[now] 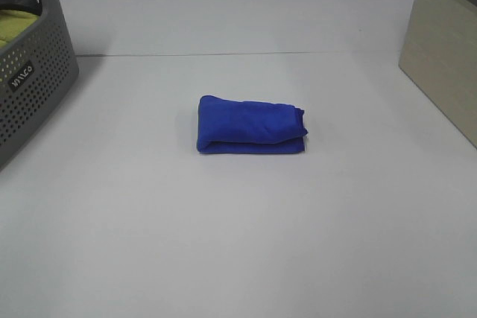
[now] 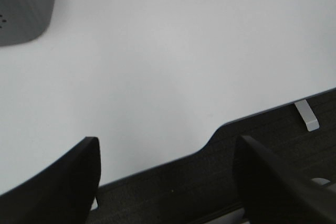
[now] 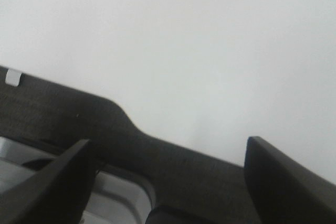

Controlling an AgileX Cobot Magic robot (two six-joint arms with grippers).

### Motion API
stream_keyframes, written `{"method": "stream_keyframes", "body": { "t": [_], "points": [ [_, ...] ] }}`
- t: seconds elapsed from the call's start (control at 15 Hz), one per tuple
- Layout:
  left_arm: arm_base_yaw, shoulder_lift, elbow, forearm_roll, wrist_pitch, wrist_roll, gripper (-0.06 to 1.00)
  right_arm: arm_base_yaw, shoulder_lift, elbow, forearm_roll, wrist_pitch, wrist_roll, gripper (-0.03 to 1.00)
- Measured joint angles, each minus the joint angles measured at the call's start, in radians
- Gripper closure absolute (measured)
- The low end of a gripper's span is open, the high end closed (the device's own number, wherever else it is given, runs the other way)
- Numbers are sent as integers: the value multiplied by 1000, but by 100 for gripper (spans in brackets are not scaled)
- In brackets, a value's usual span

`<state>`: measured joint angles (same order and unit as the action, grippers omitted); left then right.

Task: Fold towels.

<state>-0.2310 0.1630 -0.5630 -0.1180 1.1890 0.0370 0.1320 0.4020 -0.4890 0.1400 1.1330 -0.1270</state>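
A royal-blue towel lies folded into a compact rectangle at the middle of the white table in the exterior high view. Neither arm shows in that view. In the left wrist view my left gripper is open, its two dark fingers spread wide over the table's front edge with nothing between them. My right gripper is likewise open and empty in the right wrist view, above the same dark edge strip. The towel appears in neither wrist view.
A grey perforated basket stands at the far left with a yellow-green cloth inside; its corner shows in the left wrist view. A beige box stands at the far right.
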Motion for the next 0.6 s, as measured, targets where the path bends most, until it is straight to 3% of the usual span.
{"method": "stream_keyframes", "body": {
  "t": [0.27, 0.6],
  "points": [
    [0, -10, 40, -29, -87, 70, 27, 0, -144, 26, -14, -23, -22, 21],
    [0, -10, 41, -32, -92, 76, 27, 0, -146, 26, -14, -23, -23, 21]
  ]
}}
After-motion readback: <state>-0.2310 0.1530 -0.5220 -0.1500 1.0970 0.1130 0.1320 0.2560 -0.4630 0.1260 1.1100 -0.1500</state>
